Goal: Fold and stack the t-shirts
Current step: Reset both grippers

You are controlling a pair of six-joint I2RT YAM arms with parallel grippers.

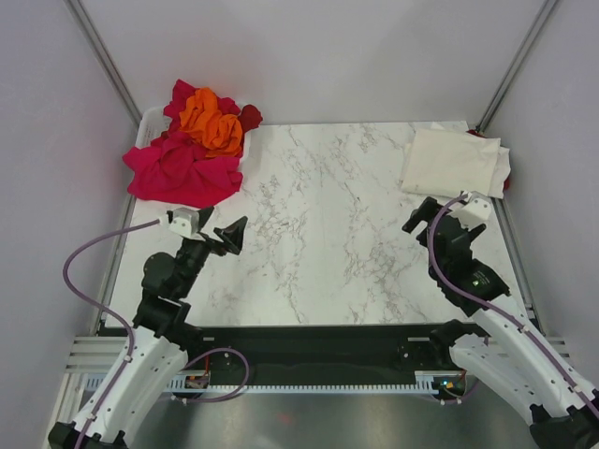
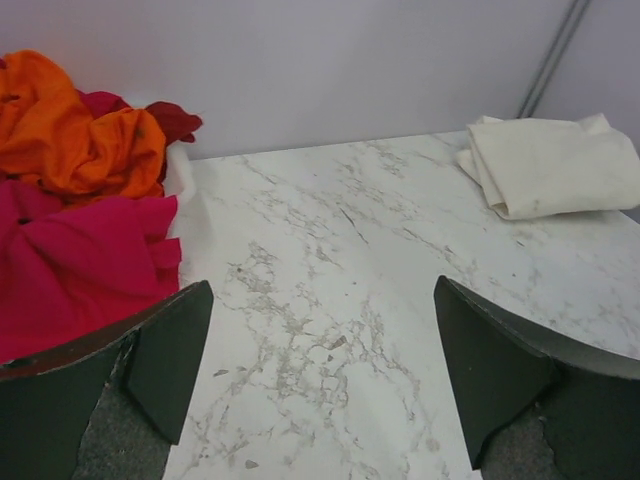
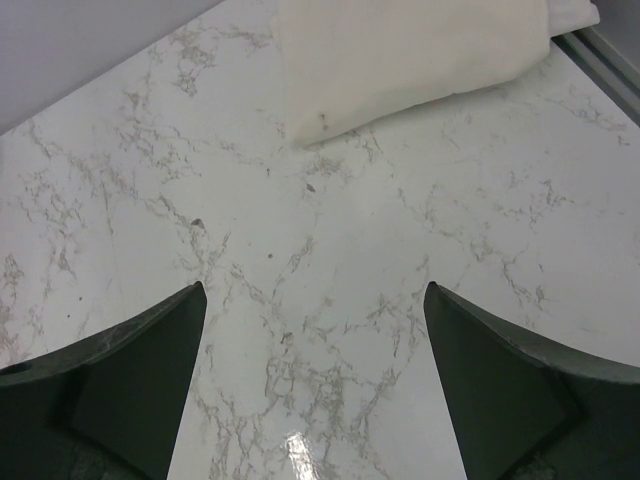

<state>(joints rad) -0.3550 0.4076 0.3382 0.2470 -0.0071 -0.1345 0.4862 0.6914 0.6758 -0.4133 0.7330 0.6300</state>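
marble table [image 1: 328, 234] holds folded cream tee [image 1: 454, 161], lengthwise left-right; left hand [image 1: 233, 232], right hand [image 1: 417, 216] released.

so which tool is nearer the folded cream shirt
Right. The right tool sits just short of the cream shirt; the left tool is far off, by the pink shirt.

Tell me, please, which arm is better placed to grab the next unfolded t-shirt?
Likely left. The open left pincer is near the crumpled magenta-pink cotton t-shirt; the right pincer, also open, is by the folded cream t-shirt.
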